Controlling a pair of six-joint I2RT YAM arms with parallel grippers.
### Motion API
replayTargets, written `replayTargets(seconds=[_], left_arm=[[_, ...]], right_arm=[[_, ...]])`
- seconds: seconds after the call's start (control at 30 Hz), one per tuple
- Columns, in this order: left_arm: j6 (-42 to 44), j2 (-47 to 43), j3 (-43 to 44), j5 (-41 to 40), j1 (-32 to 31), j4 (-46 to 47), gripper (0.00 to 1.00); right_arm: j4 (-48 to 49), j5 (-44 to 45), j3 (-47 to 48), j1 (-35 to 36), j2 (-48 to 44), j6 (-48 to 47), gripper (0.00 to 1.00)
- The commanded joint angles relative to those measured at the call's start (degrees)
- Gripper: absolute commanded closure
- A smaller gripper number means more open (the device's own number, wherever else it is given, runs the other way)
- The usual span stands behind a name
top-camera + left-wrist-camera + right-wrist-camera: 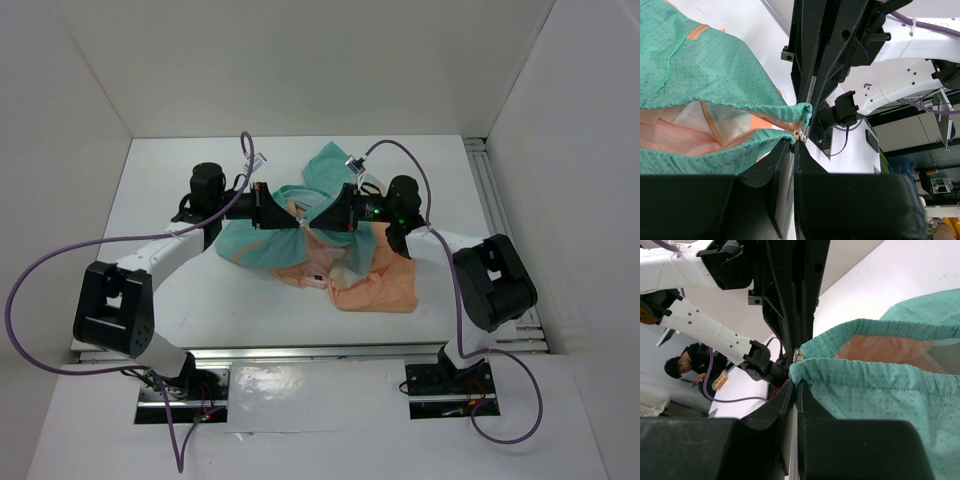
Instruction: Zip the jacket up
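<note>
The jacket [360, 275] lies crumpled near the middle of the white worktop [170, 295]. Its teal part is bunched toward the back and left, and its peach part is spread toward the front and right. The two arms reach in from either side and meet tip to tip over the garment, where a bit of it is lifted off the surface between them.

The left fingers [783, 162] are pressed together with the end of one gathered teal hem pinched at their tips. A small metal piece [799, 133] sits right at that spot, touching the fabric edge. The right fingers [785, 399] are likewise clamped tight on a gathered teal hem end, just beside the other pair. In each wrist view the opposite arm's dark fingers come down from above and nearly touch.

Between the two hems the jacket gapes open, showing a pale peach lining and a thin orange seam line [710, 122] curving through it. Purple cables [40, 265] loop out from both arms.
</note>
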Motion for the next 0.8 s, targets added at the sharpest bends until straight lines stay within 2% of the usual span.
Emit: replayTargets(seconds=[0.0,0.77], left_arm=[[1.3,-2.8,1.4,1.2,0.2,1.7,1.0],[4.1,-2.8,1.9,0.2,0.2,-2.5,1.0]], right_arm=[[0.6,-0.5,2.9,-0.3,0.8,-0.4,1.0],[0.1,-0.5,4.0,1.3,0.8,0.1,1.0]])
